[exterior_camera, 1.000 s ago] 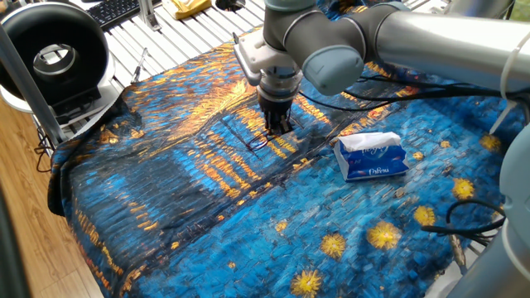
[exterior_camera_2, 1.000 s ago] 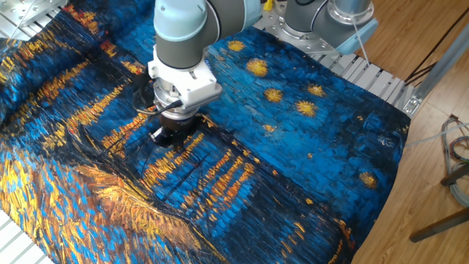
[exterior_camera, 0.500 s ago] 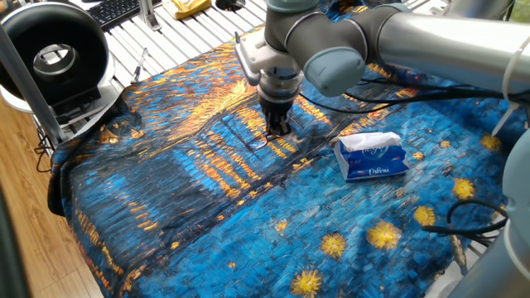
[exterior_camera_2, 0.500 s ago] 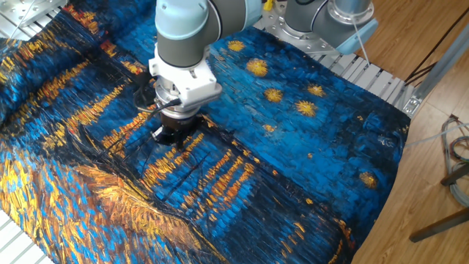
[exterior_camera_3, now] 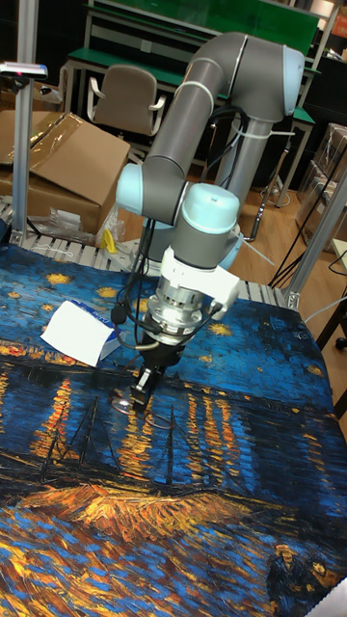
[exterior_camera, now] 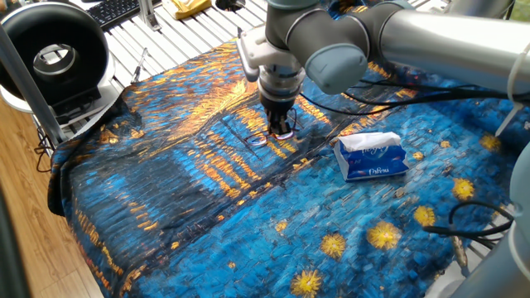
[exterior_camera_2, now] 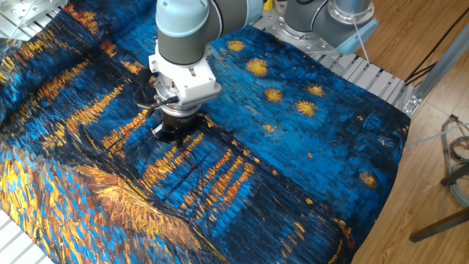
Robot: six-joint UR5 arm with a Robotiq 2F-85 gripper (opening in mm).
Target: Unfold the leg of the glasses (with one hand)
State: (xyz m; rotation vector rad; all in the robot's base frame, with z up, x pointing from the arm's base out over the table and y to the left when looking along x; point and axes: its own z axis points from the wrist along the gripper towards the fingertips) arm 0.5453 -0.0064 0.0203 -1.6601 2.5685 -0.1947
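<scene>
The glasses (exterior_camera: pixel 263 138) are a small thin dark wire frame lying on the blue and orange painted cloth (exterior_camera: pixel 207 190), just left of the fingertips. In the tall fixed view a clear lens of the glasses (exterior_camera_3: pixel 122 401) shows beside the black fingers. My gripper (exterior_camera: pixel 281 129) points straight down at the cloth, its fingers close together and pinching the glasses. In the other fixed view the gripper (exterior_camera_2: pixel 173 130) hides most of the frame. The grip point itself is tiny and partly hidden.
A blue-white tissue pack (exterior_camera: pixel 372 156) lies to the right of the gripper, also visible as the tissue pack (exterior_camera_3: pixel 81 333). A black round fan (exterior_camera: pixel 55 52) stands at the cloth's far left corner. Cardboard boxes (exterior_camera_3: pixel 58 159) sit behind the table. Cables hang from the arm.
The gripper has shifted slightly sideways, and its fingers have closed on the glasses.
</scene>
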